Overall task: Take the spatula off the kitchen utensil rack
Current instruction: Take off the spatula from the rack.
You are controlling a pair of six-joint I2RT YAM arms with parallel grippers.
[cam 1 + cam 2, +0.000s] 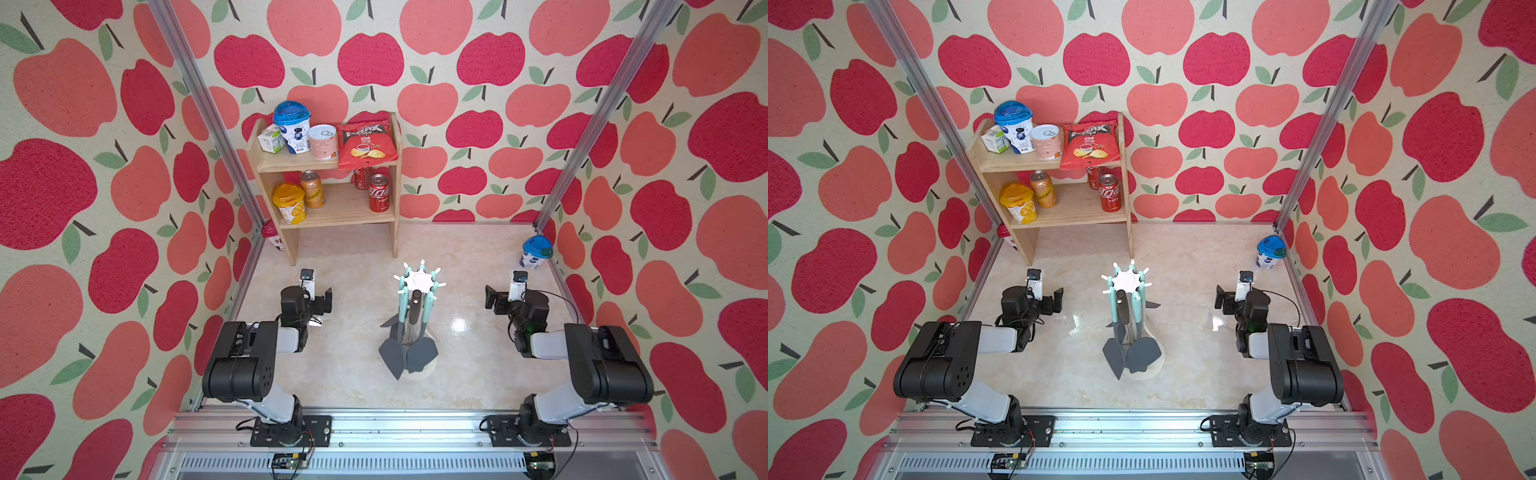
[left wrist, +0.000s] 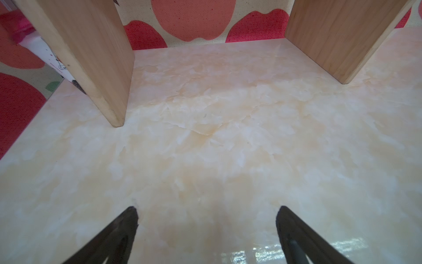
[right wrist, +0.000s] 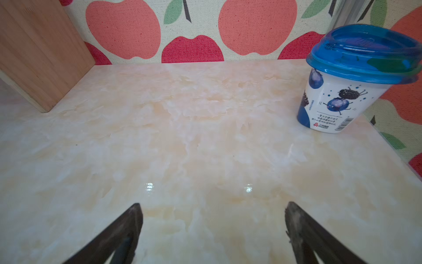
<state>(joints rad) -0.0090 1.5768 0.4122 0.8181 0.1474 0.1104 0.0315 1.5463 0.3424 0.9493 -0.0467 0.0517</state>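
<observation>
Well, nothing grabbed yet: left gripper [image 1: 326, 301] and right gripper [image 1: 490, 297] both gape empty either side of the rack [image 1: 419, 281], mid-table, where the spatula [image 1: 392, 359], the flat grey blade as I read it, hangs from a hook. Next, 1 arm must swing inward, pinch its teal handle and lift it clear without tipping the rack. Only the top views show the rack; wrist views catch just table [image 2: 205, 148], shelf [image 2: 102, 68] legs and, right side, a blue-lidded cup [image 3: 342, 91].
</observation>
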